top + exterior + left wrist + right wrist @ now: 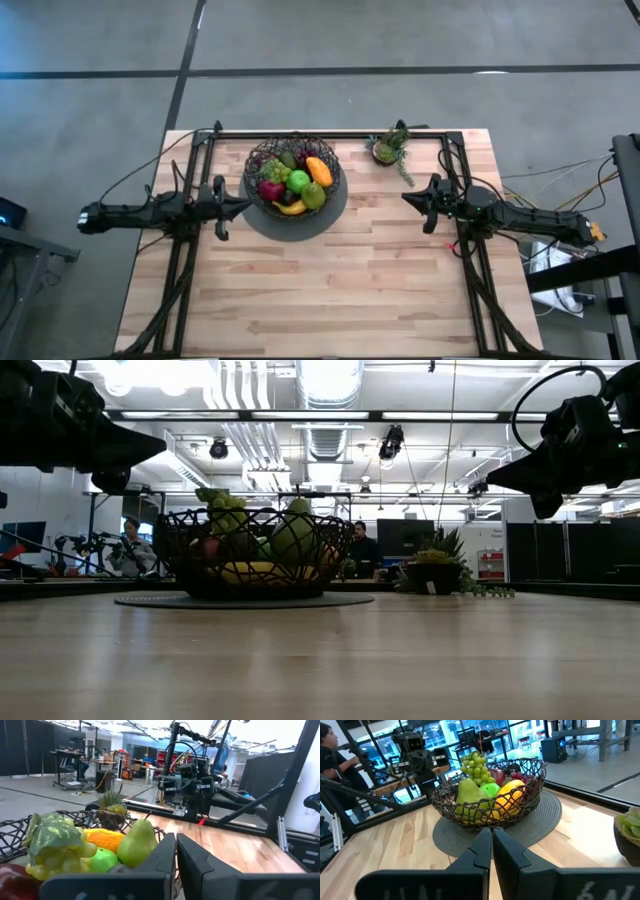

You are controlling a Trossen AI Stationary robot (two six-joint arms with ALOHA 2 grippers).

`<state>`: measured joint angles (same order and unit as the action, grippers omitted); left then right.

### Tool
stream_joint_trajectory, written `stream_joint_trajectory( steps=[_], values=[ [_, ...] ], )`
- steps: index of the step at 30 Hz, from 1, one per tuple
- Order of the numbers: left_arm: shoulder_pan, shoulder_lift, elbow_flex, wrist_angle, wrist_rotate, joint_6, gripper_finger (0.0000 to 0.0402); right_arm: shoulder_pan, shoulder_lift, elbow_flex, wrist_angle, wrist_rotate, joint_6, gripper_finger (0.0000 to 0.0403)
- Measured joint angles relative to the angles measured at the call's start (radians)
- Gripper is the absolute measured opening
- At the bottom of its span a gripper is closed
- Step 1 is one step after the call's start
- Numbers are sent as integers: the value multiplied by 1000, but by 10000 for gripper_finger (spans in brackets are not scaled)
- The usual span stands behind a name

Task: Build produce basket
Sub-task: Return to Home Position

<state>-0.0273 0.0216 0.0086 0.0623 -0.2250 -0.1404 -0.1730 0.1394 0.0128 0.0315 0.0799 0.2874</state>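
Observation:
The dark wire-mesh basket [293, 175] stands on a flat grey round disc [330, 212] at the table's far middle, also in the low view [255, 555] and right wrist view [490, 792]. It holds the produce: a green pear [470, 795], green grapes [477, 765], an orange fruit [318, 170], a green apple [298, 181], a red apple [272, 189] and a yellow banana [291, 207]. My left gripper [245, 204] hovers shut just left of the basket. My right gripper [405, 197] hovers shut to the basket's right, well apart from it.
A small green potted plant [389, 148] stands at the far edge, right of the basket. Black frame rails [330, 133] run along the table's far edge and both sides. Bare wooden tabletop [330, 290] spreads across the near half. People sit in the room beyond.

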Motion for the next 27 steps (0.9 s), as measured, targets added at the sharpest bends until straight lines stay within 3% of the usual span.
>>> stream_joint_trajectory(
  steps=[12,27],
  values=[
    [0,5,-1,-10,92,126,0,0,0,0,1,0,0,9],
    [0,98,-3,-22,96,148,0,0,0,0,2,0,0,9]
  ],
)
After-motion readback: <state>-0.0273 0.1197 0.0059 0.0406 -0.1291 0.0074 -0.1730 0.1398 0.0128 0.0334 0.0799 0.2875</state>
